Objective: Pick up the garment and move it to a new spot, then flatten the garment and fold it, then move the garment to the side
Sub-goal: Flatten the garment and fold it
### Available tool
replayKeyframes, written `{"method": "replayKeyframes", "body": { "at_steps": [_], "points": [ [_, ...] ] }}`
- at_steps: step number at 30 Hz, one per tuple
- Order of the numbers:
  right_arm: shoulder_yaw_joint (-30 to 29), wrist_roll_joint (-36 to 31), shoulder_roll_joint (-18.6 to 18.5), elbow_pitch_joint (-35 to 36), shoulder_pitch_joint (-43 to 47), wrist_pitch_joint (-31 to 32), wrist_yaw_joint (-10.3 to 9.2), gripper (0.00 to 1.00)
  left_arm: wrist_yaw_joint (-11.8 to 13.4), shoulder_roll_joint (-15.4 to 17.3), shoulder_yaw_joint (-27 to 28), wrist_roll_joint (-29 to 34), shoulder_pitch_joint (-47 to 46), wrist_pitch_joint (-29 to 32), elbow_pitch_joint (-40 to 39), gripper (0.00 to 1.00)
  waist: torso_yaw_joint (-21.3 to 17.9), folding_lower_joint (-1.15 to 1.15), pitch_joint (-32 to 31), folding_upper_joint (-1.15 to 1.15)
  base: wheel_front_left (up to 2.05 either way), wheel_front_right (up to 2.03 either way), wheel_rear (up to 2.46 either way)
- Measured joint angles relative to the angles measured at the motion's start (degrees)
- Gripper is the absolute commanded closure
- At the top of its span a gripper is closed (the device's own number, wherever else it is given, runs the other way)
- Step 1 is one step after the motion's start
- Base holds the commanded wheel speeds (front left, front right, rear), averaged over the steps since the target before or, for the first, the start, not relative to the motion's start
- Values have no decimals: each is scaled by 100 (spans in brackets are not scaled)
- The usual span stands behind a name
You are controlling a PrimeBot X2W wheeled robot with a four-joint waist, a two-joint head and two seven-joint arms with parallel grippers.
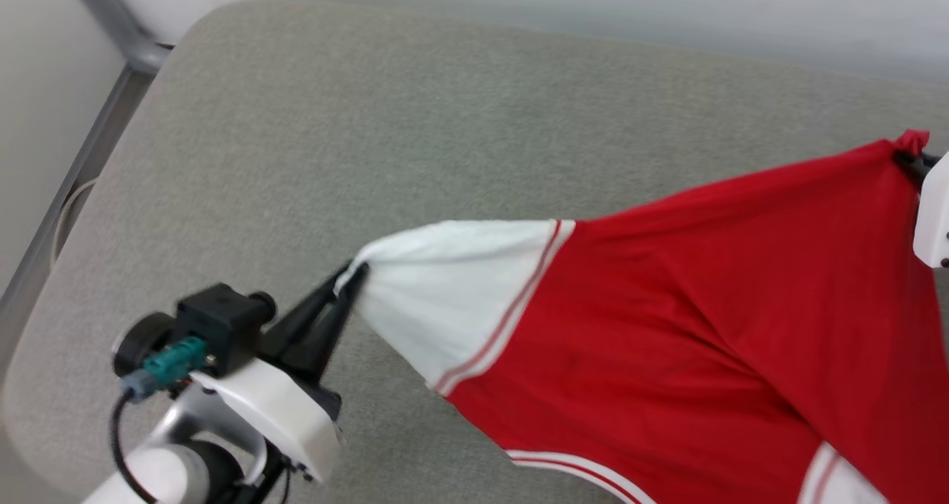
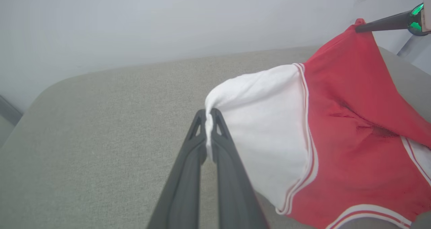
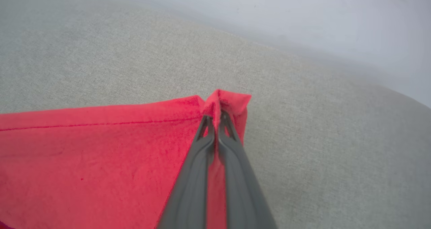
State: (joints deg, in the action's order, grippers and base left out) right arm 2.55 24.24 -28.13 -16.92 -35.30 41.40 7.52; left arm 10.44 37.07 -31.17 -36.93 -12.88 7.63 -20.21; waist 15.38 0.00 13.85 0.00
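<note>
Grey cushion point(image 1: 445, 118), garment point(image 1: 667, 326) stretched between, left gripper point(image 1: 353, 276) clamping sleeve point(image 1: 452, 289), right gripper point(image 3: 216, 116) clamping corner point(image 3: 234, 100).

Stock on view:
- garment point(image 1: 667, 326), red: one, over the right half of the padded table point(image 1: 371, 118)
- white sleeves point(image 1: 460, 289) on it: two in sight
- grippers: two, the left gripper point(image 1: 354, 273) and the right gripper point(image 3: 216, 117)
- padded table, grey fabric: one
- metal frame bar point(image 1: 118, 30), beyond its far left corner: one

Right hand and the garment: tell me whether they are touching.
Touching. The right wrist view shows the right hand shut on the garment, with a bunched red corner pinched between its closed jaws.
</note>
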Motion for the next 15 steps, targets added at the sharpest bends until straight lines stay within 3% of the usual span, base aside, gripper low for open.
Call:
{"method": "replayKeyframes", "body": {
  "at_steps": [15],
  "points": [
    [-8,289,-268,999,-110,-872,1,100,539,180,1074,261,-760,-581,-392,100,-1064,-1,-617,0,0,0,0]
  ]
}}
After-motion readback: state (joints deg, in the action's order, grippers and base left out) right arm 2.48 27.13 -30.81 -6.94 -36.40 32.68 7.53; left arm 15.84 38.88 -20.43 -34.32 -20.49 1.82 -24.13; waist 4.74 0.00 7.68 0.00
